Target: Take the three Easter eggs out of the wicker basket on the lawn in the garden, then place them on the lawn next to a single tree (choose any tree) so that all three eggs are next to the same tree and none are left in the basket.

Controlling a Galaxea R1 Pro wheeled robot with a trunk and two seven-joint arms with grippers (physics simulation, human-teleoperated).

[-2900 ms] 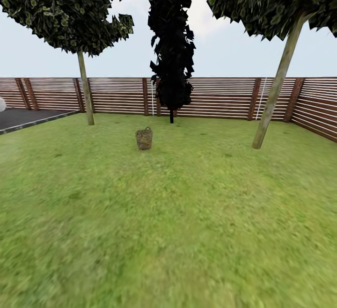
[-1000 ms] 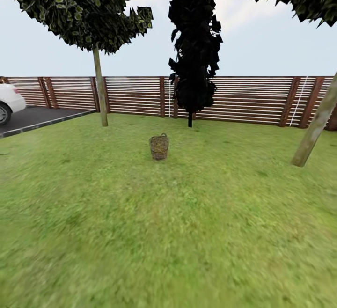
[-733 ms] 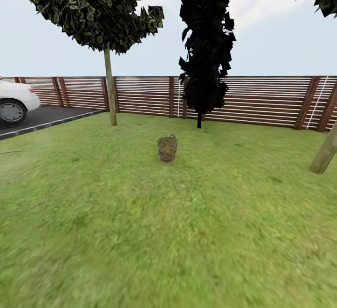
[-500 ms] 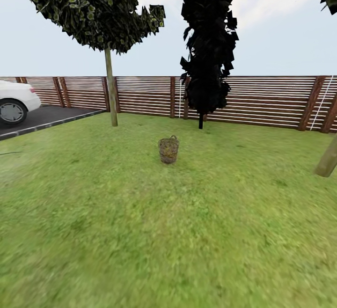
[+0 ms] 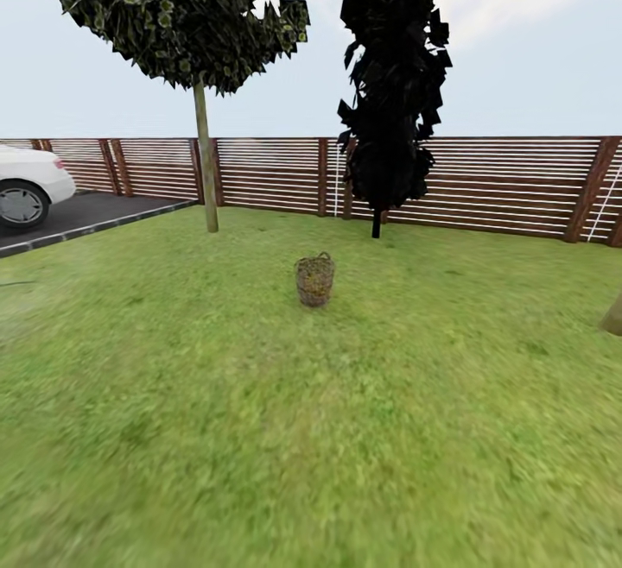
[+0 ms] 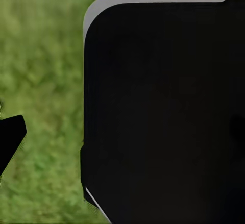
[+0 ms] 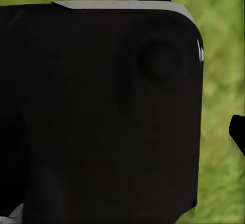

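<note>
The wicker basket (image 5: pixel 314 280) stands upright on the lawn (image 5: pixel 311 430), a few metres ahead near the middle of the head view. The Easter eggs are hidden: the basket's inside is too small to make out from here. A tree (image 5: pixel 206 162) with a pale straight trunk rises behind the basket to its left, near the fence. Another pale trunk's foot (image 5: pixel 613 318) shows at the right edge. Each wrist view holds one dark tip, possibly a finger (image 6: pixel 10 137) (image 7: pixel 238 132), over grass; how the jaws stand I cannot tell.
A black columnar tree (image 5: pixel 389 76) stands behind the basket to the right. A slatted wooden fence (image 5: pixel 484 184) closes the back. At far left lie a paved driveway (image 5: pixel 82 216) and a white car (image 5: pixel 26 188). A large black body (image 6: pixel 163 106) (image 7: pixel 97 106) blocks both wrist views.
The whole head view has shifted: the camera has turned left and come closer. The basket looks a little larger, the car has come into view, and the right trunk has slid toward the edge.
</note>
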